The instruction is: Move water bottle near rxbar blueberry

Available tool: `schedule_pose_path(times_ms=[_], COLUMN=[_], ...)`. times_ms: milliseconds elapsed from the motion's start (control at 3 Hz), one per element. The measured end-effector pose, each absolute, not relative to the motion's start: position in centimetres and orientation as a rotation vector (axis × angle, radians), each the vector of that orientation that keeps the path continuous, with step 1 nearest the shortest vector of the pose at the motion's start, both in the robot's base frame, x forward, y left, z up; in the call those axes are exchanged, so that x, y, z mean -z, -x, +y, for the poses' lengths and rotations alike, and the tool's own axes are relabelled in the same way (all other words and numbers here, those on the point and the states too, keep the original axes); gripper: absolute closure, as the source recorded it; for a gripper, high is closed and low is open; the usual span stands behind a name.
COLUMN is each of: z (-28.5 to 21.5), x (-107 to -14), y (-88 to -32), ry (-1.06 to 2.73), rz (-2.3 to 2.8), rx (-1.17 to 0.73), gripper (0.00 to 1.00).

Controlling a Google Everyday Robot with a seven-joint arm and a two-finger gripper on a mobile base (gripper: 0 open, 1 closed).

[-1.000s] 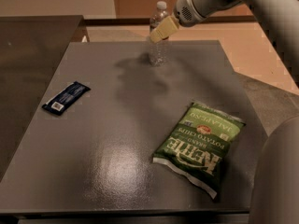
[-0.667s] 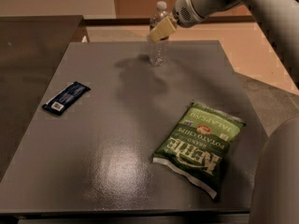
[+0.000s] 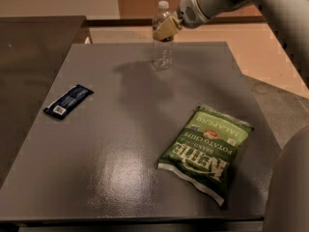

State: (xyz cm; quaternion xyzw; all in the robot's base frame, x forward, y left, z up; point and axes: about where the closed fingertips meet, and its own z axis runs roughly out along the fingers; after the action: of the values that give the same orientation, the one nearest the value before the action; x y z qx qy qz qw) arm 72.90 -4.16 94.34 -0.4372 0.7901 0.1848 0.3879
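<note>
The water bottle (image 3: pixel 162 52) is clear with a white cap and stands upright on the dark grey table (image 3: pixel 120 178) at its far middle. My gripper (image 3: pixel 164 30) comes in from the upper right and sits at the bottle's upper part, over its label band. The rxbar blueberry (image 3: pixel 68 101), a flat dark blue wrapper with a white square at one end, lies near the table's left edge, well apart from the bottle.
A green Kettle chip bag (image 3: pixel 207 151) lies on the right front part of the table. A second dark surface (image 3: pixel 34 42) adjoins at the far left. My arm's white body (image 3: pixel 289 187) fills the lower right corner.
</note>
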Motion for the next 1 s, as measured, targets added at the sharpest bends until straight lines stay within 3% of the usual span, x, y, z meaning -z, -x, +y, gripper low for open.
schedule_pose_path(times_ms=[333, 1000], z=[-3.5, -0.4], x=[-95.0, -96.0], y=[-71.9, -68.9], ry=[1.126, 1.184], rz=[1.994, 1.94], rx=[-0.511, -0.585], gripper=[1.0, 1.0])
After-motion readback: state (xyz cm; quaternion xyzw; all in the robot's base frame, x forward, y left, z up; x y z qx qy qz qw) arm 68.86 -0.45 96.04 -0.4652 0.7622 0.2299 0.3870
